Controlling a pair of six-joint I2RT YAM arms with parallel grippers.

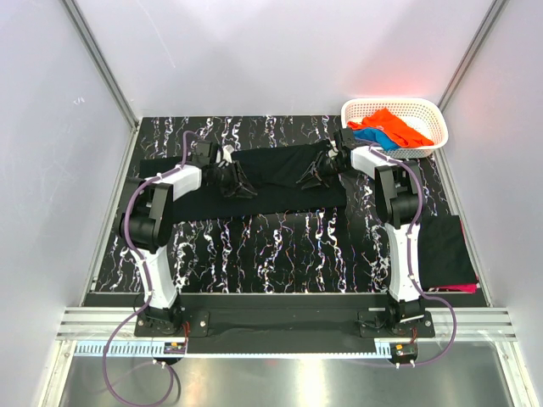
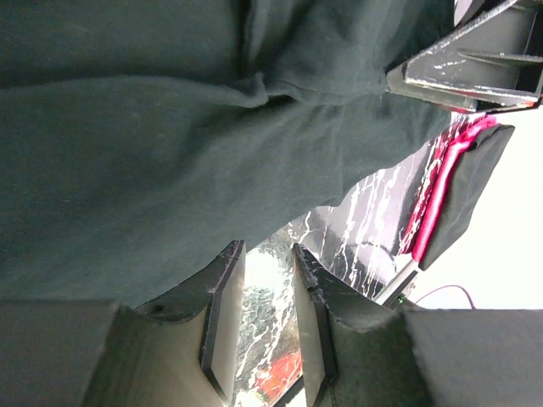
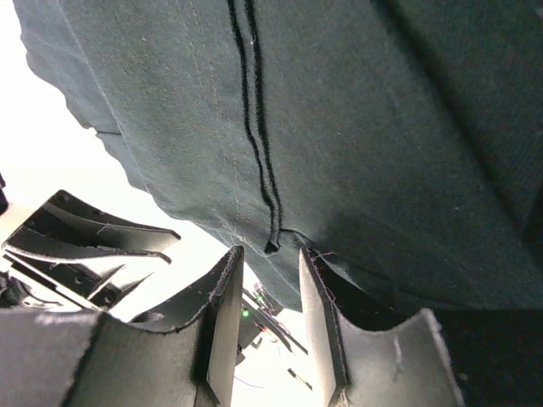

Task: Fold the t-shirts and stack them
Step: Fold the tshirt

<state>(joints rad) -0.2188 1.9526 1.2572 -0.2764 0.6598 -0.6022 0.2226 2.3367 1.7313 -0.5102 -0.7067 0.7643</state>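
Observation:
A large black t-shirt (image 1: 280, 182) lies spread across the far middle of the table. My left gripper (image 1: 237, 183) is over its left part, open and empty. In the left wrist view its jaws (image 2: 265, 250) stand apart at the cloth's edge (image 2: 170, 153), with the table showing between them. My right gripper (image 1: 316, 174) is over the shirt's right part, open and empty. In the right wrist view its jaws (image 3: 270, 252) stand apart just below a seamed hem (image 3: 263, 170). A folded black shirt (image 1: 445, 246) lies on a magenta one (image 1: 458, 289) at the right.
A white lattice basket (image 1: 434, 114) at the back right holds an orange shirt (image 1: 389, 124) and a blue one (image 1: 373, 136). The table is black marble pattern (image 1: 254, 254). White walls stand close on the left, back and right.

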